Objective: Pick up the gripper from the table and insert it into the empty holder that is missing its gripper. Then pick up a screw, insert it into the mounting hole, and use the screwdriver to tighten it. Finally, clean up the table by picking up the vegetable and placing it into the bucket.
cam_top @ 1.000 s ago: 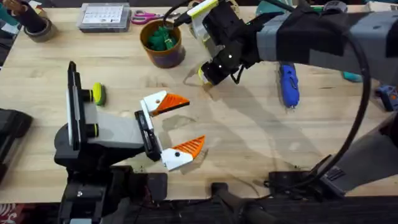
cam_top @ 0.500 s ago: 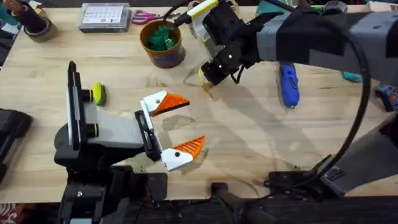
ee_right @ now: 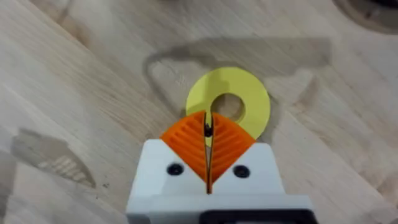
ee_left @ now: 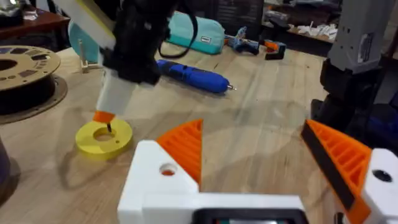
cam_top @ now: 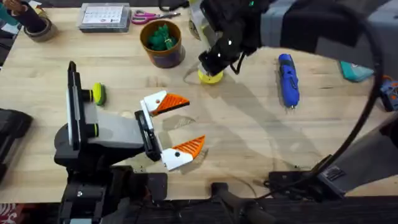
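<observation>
My right gripper [cam_top: 210,68] reaches in over the table's [cam_top: 249,130] far middle. Its orange fingertips [ee_right: 186,140] are shut on a small dark screw [ee_right: 208,129], right above a yellow ring [ee_right: 228,104] lying flat on the wood. The left wrist view shows that gripper [ee_left: 104,117] over the ring [ee_left: 103,137]. My left gripper [cam_top: 194,122] rests open near the front. Both of its white mounts [ee_left: 165,180] carry orange tips [ee_left: 186,146], with nothing between them. The blue screwdriver [cam_top: 287,78] lies to the right. A green vegetable [cam_top: 161,36] sits inside the bucket [cam_top: 163,56].
Pink-handled scissors [cam_top: 146,15], a clear parts box [cam_top: 104,15] and a tape roll [cam_top: 37,28] line the far edge. A yellow-green vegetable lies beside the left arm. A teal pouch [cam_top: 356,71] lies at the right, and a filament spool [ee_left: 18,74] stands behind the ring.
The right arm has shifted toward the far edge and risen nearer the camera. The yellow ring under its shut fingers is now uncovered. The left arm has not moved.
</observation>
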Controlling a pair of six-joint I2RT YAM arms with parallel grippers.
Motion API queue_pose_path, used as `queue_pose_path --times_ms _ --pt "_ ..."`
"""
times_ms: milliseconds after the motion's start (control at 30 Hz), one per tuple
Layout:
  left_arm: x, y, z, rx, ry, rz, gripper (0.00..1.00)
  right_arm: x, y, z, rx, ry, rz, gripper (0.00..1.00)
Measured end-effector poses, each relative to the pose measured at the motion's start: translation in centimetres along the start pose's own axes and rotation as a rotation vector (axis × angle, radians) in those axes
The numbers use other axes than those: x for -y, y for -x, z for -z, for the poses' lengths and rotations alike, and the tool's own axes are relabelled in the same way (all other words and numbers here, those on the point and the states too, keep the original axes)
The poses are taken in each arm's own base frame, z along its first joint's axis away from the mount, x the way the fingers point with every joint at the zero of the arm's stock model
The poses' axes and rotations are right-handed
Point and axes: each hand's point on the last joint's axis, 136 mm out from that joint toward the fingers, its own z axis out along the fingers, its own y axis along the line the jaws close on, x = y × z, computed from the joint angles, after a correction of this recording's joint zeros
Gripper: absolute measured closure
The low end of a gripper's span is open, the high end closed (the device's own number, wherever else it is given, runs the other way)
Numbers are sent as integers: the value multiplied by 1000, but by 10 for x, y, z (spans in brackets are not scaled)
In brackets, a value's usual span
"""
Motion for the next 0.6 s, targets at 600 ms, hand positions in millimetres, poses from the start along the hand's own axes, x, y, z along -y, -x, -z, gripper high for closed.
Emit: queue_pose_path --times_ms 600 --pt "0 0 0 0 0 0 15 -2 71 166 153 -11 33 995"
